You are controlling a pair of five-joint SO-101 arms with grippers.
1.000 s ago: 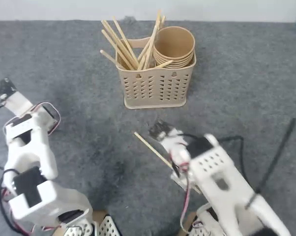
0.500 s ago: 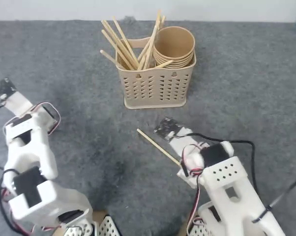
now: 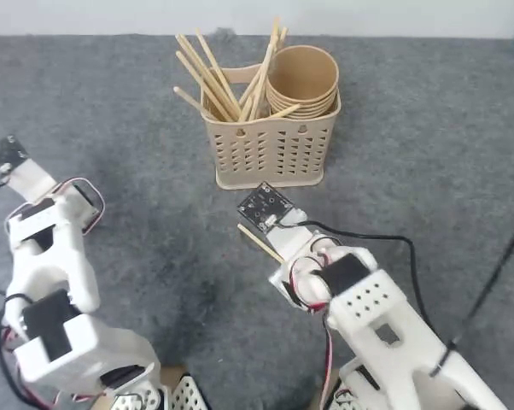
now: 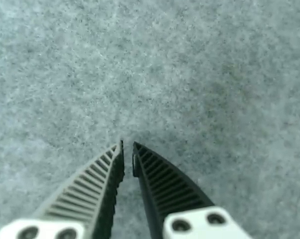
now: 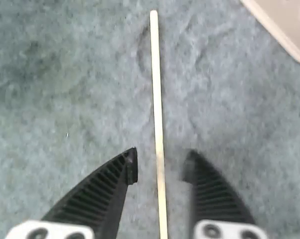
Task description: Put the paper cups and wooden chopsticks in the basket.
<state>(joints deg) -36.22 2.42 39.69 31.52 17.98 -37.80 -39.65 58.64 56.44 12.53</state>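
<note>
A tan slotted basket (image 3: pixel 270 147) stands at the back of the grey carpet. It holds a stack of paper cups (image 3: pixel 302 79) and several wooden chopsticks (image 3: pixel 216 79). One loose chopstick (image 3: pixel 257 242) lies on the carpet in front of the basket. The right arm (image 3: pixel 347 286) hangs over its near end. In the right wrist view the chopstick (image 5: pixel 157 114) runs straight between the fingers of my open right gripper (image 5: pixel 160 167), which straddles it just above the carpet. My left gripper (image 4: pixel 127 147) is shut on nothing, pointing down at bare carpet.
The left arm (image 3: pixel 48 256) stands folded at the left edge of the carpet, far from the basket. A corner of the basket (image 5: pixel 284 25) shows beyond the chopstick's far end. Open carpet lies to both sides of the basket.
The right arm has swung left and forward over the loose chopstick, lining its wrist up along it. The chopstick shifted only slightly. The left arm has stayed still.
</note>
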